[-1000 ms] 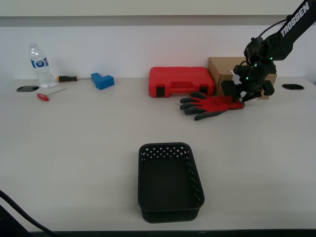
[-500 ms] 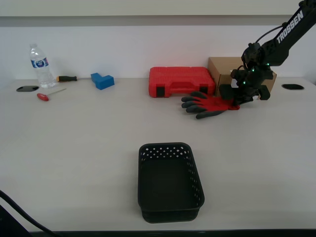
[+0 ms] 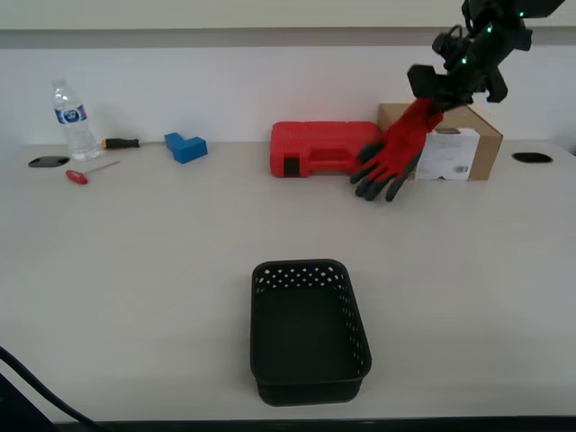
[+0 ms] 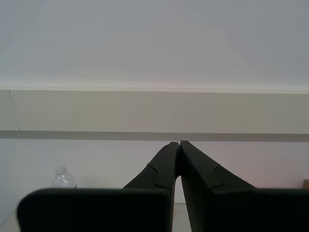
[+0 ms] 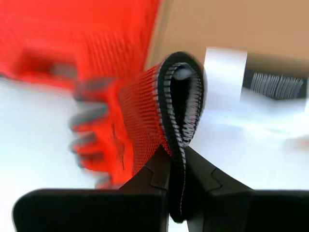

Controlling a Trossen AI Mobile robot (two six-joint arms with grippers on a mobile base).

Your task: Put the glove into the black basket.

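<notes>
Glove up high

The first gripper [image 3: 438, 101] pinches the glove [image 3: 392, 155] by its cuff, upper right; fingers hang down. The basket [image 3: 310, 331] sits low, middle.

My first gripper [image 3: 430, 101] rising from table [image 3: 135, 270], now high above cardboard box [image 3: 463, 135]. Glove [image 3: 393, 155] lifting off table with it, cuff pinched, dark fingers now dangling downward, clear of surface.

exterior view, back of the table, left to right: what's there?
Water bottle → red-handled screwdriver → blue block → red tool case → glove, hanging from my first gripper → cardboard box.
</notes>
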